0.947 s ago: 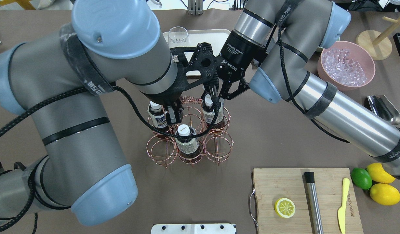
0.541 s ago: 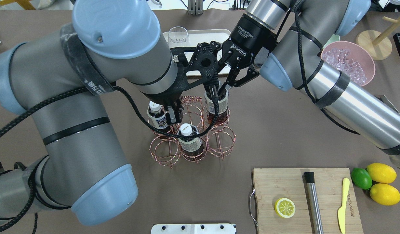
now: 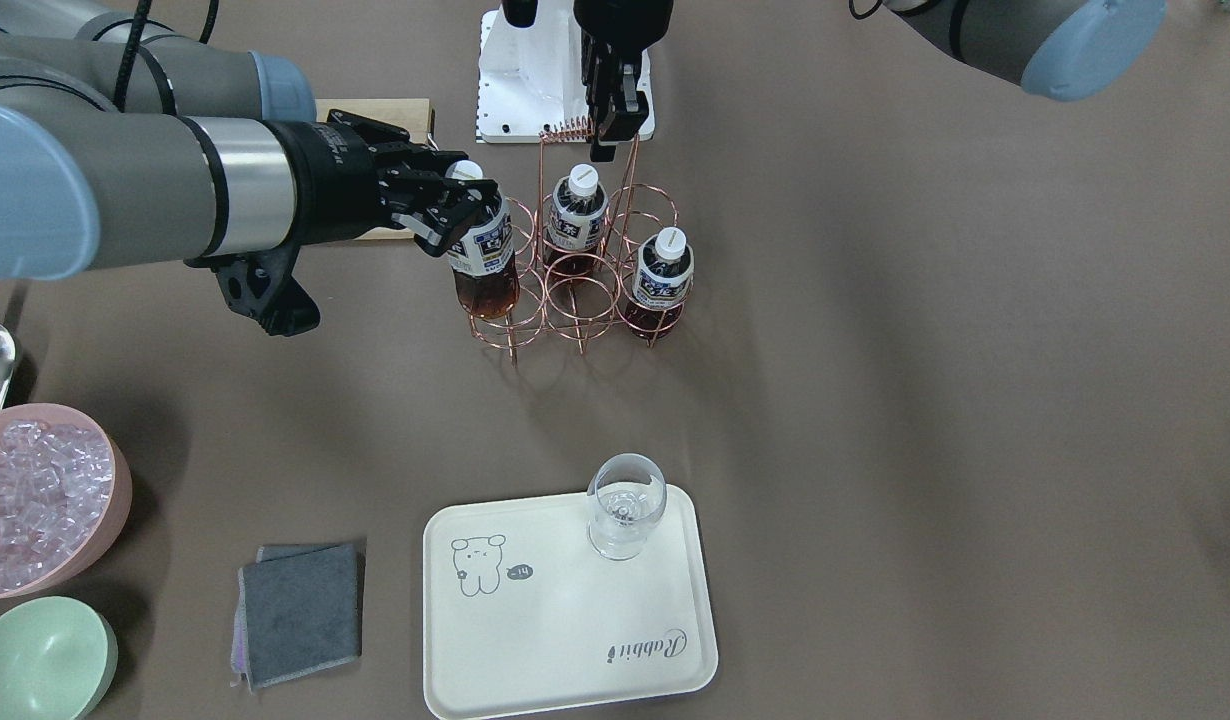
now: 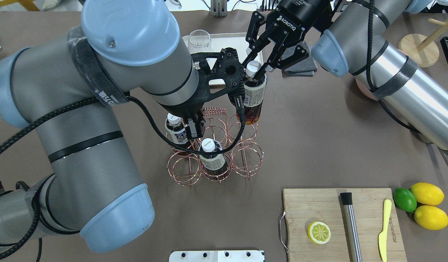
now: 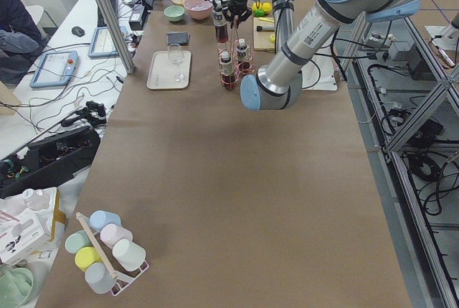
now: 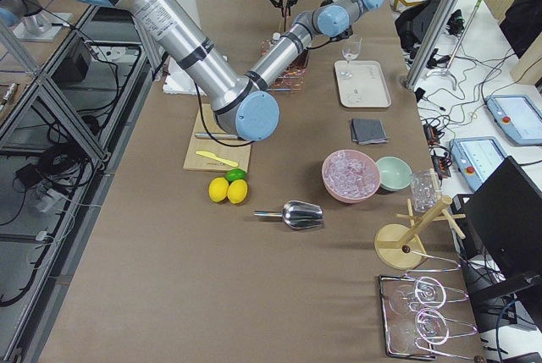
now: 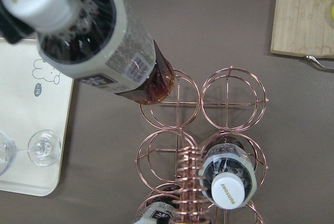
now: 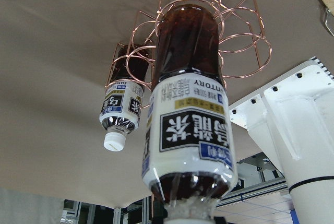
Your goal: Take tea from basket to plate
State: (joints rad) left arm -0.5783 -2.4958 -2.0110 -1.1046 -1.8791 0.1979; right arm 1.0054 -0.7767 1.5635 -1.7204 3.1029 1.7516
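Note:
My right gripper (image 4: 258, 71) (image 3: 463, 200) is shut on the neck of a tea (image 4: 253, 100) (image 3: 483, 262) (image 8: 188, 130) bottle. The bottle hangs tilted, with its base at about the top ring of a corner cell of the copper basket (image 4: 246, 163) (image 3: 575, 315). Two more tea bottles (image 4: 211, 156) (image 4: 176, 129) stand in other cells. My left gripper (image 4: 193, 128) (image 3: 607, 125) is shut on the basket's coiled handle (image 4: 213, 110). The cream plate (image 3: 575, 620) (image 4: 233, 38) (image 7: 28, 130) lies beyond the basket.
A stemmed glass (image 3: 625, 505) stands on the plate's corner. A grey cloth (image 3: 300, 610), a pink bowl of ice (image 3: 35, 500) and a green bowl (image 3: 35, 660) lie beside the plate. A cutting board (image 4: 318, 218) with lemon half, muddler and knife sits near right, with citrus fruit (image 4: 424, 203) beside it.
My right gripper has risen and drawn back toward the plate, pulling the tea bottle up out of its cell. The basket shifted slightly. The left arm stayed still.

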